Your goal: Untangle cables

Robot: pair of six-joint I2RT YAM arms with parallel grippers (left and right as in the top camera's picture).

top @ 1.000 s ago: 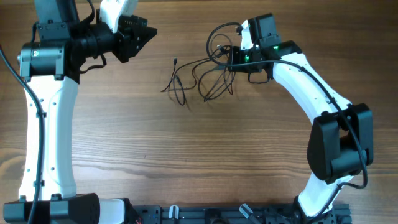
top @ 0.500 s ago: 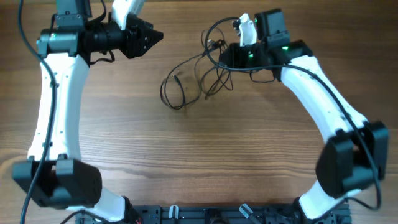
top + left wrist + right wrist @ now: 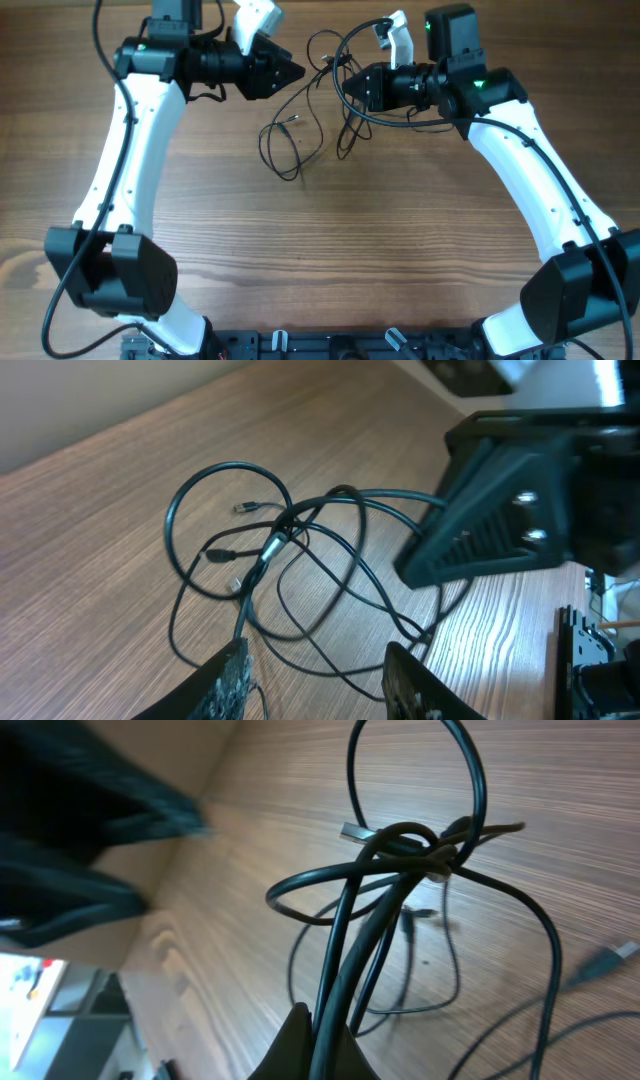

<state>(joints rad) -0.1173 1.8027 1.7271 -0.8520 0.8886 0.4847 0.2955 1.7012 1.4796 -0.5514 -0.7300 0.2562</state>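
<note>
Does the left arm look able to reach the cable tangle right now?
Probably yes. The left gripper is open just short of the cables, nothing between them; the right gripper pinches their far side, off the approach.

Looks like a robotics lab to me: wood-grain tabletop (image 3: 320,250) under the left claw (image 3: 293,72), white left arm (image 3: 125,160) and right arm (image 3: 545,180), black rail (image 3: 340,346) well behind it.

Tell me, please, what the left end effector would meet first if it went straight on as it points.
Probably the cables: their tangle lies straight ahead of the left end effector, gripped by the right end effector. Depth is unclear, so it might miss.
</note>
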